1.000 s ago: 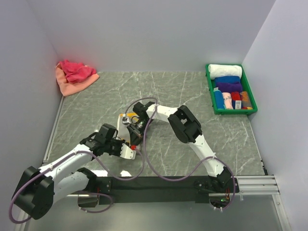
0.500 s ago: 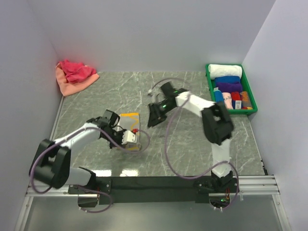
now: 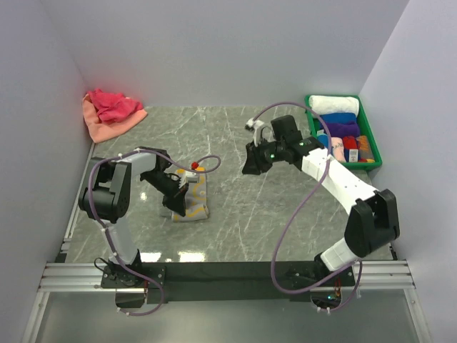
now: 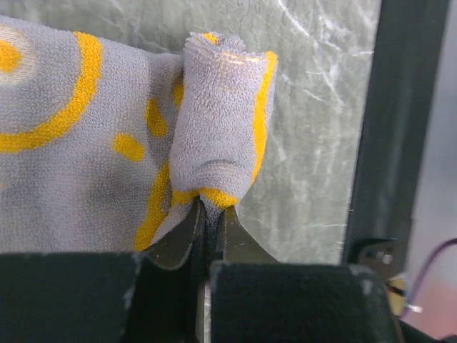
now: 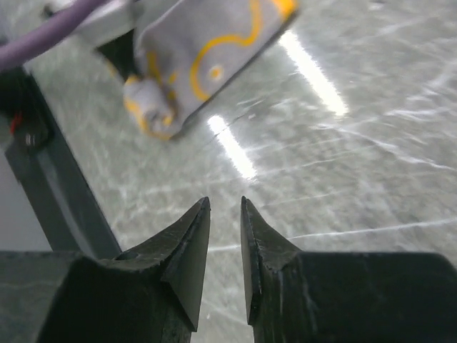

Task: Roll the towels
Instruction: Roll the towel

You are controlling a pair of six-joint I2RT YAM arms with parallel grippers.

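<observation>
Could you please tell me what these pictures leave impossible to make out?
- Left wrist view: the patterned towel runs past the left edge; the left hand hides its pinched corner.
- Top view: the near rolls in the green tray are too small to count.
- Top view: folds in the pink-and-orange pile hide how many towels it holds.

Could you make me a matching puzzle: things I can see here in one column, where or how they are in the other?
1. grey and yellow towel
2. pink towel
3. green tray
4. right claw

a. far right corner, rolled towels inside
b. empty, jaws a little apart
c. pinched by the left claw
d. crumpled in the far left corner

Pairs: 1-c, 2-d, 3-a, 4-b
</observation>
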